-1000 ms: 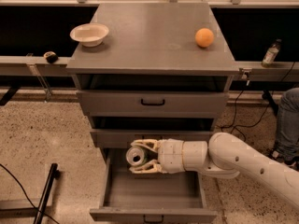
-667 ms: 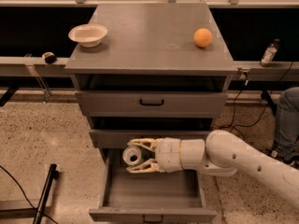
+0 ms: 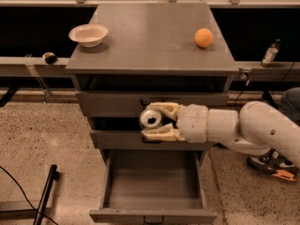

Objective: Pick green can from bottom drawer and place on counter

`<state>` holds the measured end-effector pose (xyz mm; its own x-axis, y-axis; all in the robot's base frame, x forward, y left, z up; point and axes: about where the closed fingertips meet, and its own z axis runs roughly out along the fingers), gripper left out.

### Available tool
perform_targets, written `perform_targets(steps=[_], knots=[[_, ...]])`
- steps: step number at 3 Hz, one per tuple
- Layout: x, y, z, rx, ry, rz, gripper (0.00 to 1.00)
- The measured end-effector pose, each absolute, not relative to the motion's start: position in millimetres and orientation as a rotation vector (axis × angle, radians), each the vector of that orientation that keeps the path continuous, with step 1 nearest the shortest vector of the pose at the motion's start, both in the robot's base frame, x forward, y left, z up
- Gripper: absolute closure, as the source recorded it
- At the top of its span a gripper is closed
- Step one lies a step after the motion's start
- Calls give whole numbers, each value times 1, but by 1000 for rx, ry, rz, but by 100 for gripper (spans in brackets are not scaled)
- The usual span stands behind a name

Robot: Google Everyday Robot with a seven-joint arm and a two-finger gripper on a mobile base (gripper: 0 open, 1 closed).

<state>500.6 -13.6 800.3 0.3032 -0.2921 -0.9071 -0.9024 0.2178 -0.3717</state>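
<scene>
A white bowl (image 3: 88, 34) sat at the left of the table (image 3: 150, 41), an orange (image 3: 203, 37) at its right. Below, in front of the upper drawers and above the open bottom drawer (image 3: 152, 215), the gripper (image 3: 146, 121) hung, its fingers (image 3: 161, 108) clamped on the green can (image 3: 151, 119). A bottle (image 3: 270, 53) stood far right.

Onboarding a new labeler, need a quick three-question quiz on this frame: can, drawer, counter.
1. True or false: the pincer is shut on the green can, holding it in the air above the open bottom drawer.
2. Multiple choice: what lies on the counter? A) a bowl and an orange; B) two cans; C) a plate of fruit.
3. Short answer: has the green can been set on the counter yet?

Key: 1 true. 2 A. 3 no, the pincer holds it below counter level, in front of the drawer fronts.
</scene>
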Motion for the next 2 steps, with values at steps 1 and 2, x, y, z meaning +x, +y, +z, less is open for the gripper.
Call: perform_targets(steps=[1, 2], knots=[[514, -38, 836, -1150, 1268, 698, 100], [514, -38, 836, -1150, 1268, 698, 100]])
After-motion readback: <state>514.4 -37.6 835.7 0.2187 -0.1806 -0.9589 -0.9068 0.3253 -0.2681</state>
